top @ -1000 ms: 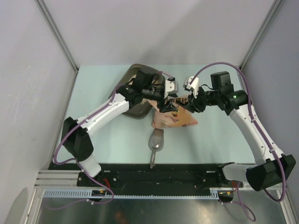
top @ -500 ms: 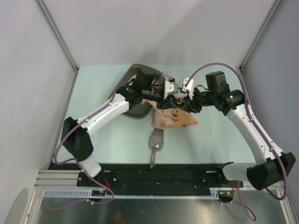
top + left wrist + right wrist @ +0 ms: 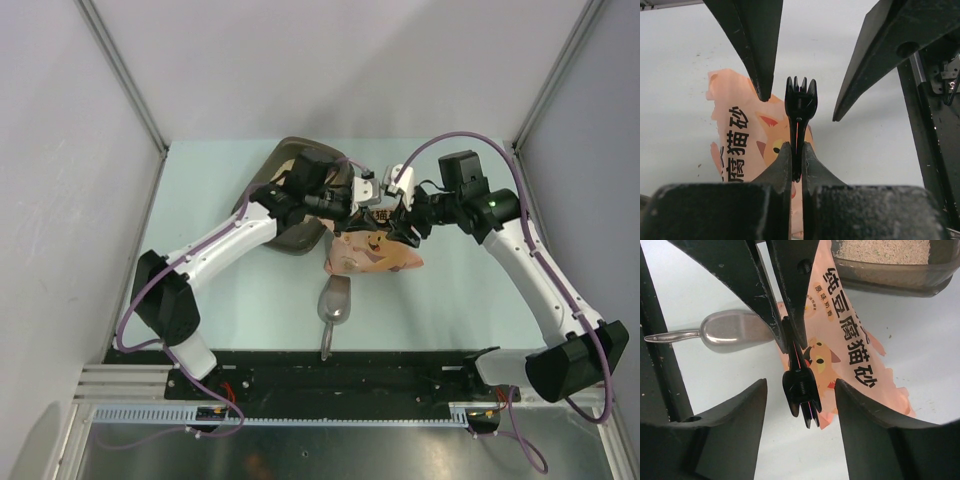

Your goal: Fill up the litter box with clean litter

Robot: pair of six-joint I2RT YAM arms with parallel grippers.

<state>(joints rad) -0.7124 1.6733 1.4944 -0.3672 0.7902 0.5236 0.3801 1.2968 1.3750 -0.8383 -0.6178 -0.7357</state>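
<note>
The litter box (image 3: 286, 160) is a dark tray at the back left, partly under my left arm. Its wall (image 3: 890, 281) shows in the right wrist view, with pale clean litter (image 3: 885, 250) inside. The pink cat bag (image 3: 375, 255) lies on the table beside it. Above the bag, my left gripper (image 3: 796, 147) is shut on the thin end of a black clip (image 3: 800, 100). My right gripper (image 3: 800, 387) faces it, open, with its fingers (image 3: 740, 415) on either side of the clip's handle end (image 3: 801, 395) and not touching it.
A grey metal scoop (image 3: 335, 300) lies in front of the bag, its handle pointing toward the near edge. Both wrists meet over the bag at the table's middle. Walls close in the left, right and back of the table.
My left gripper has closed on the black clip. My right gripper, which held the clip before, has opened and let it go. Both wrists drew closer together.
</note>
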